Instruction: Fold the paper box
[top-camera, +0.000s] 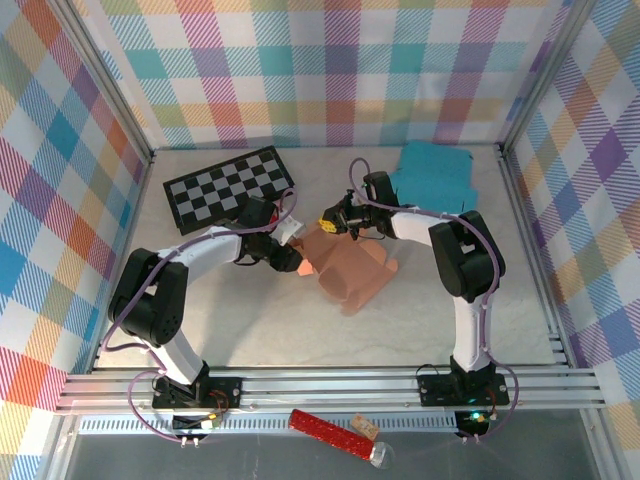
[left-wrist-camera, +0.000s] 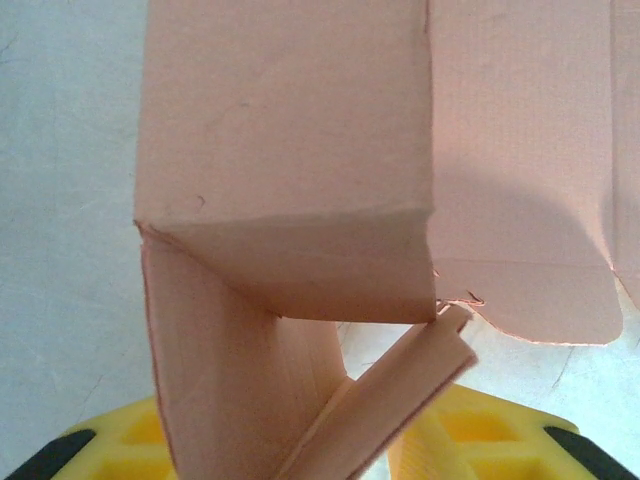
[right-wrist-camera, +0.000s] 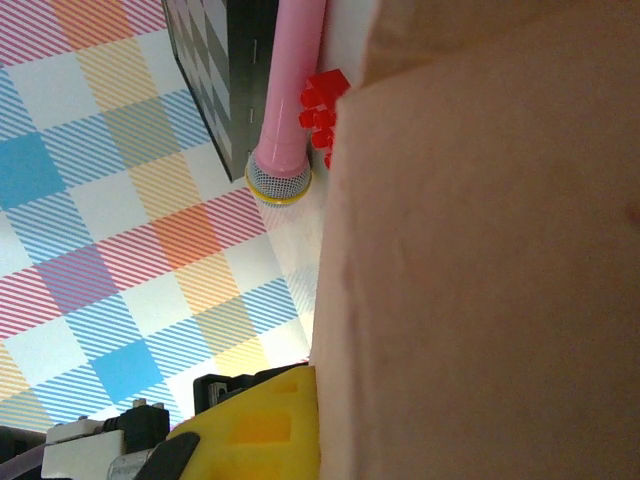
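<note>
Top external shows me the table (top-camera: 520, 300) first, pale and walled in plaid. The paper box (top-camera: 355, 272) lies near its middle, between the two arms. A checkerboard (top-camera: 232, 187) sits behind it to the left and a blue sheet (top-camera: 435, 175) behind it to the right, both apart from it.

The box is salmon-coloured card, only part formed. On the left wrist camera one wall stands up with a panel creased over its top, and a narrow tab leans diagonally below. A flat panel with a rounded flap lies out on the table to the right. The creases look soft rather than sharp.

The left gripper (top-camera: 296, 263) is at the box's left edge. Its yellow fingers (left-wrist-camera: 120, 445) stand partway apart and the card stands between them with a gap beside the right one, so I read that as no hold on the box yet. The right gripper (top-camera: 328, 224) is at the far left corner, closed right down. Card lies flat against the one yellow finger (right-wrist-camera: 255, 430) I can see and hides the other, so I judge it pinches a single panel.

My worry is tearing. Once two arms hold one light sheet, any pull apart could rip a crease or drag the box. The loose tab could also end up outside the wall instead of tucking in, and the thin pinch may slip.
</note>
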